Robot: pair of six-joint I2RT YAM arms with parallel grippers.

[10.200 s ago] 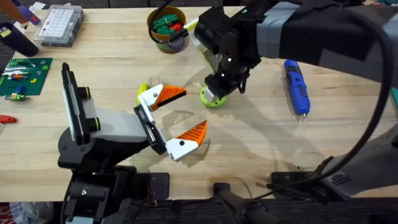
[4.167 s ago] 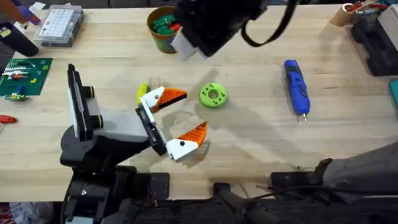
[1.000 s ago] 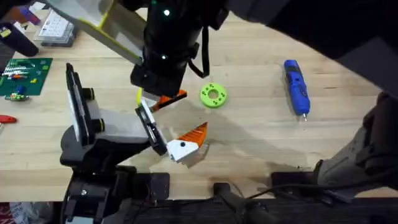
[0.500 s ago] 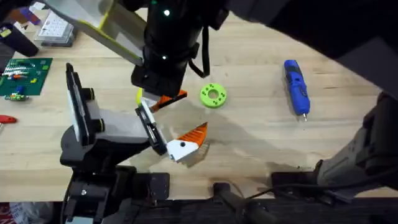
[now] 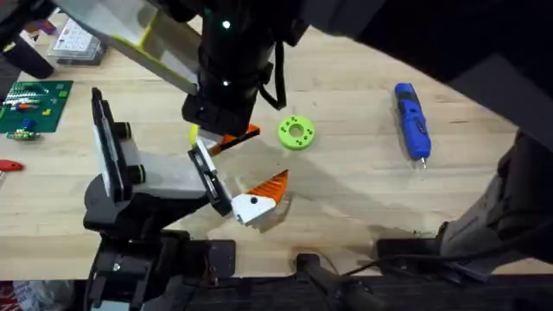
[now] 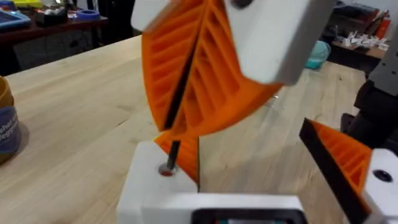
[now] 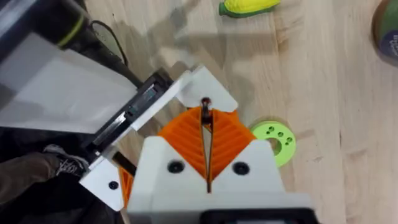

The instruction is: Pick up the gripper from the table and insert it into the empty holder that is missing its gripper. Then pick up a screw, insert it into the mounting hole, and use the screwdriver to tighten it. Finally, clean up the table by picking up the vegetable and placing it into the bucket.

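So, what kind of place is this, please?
Probably a robotics workshop or lab bench. A wooden table carries a blue electric screwdriver, a clear box of small parts and a green circuit board, next to a stand-mounted holder with orange fingers.

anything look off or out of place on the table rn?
Nothing spilled or broken. One stray: the yellow-green vegetable lies loose on the table beside the holder. The right pincer is shut on a screw at the white base of the gripper.
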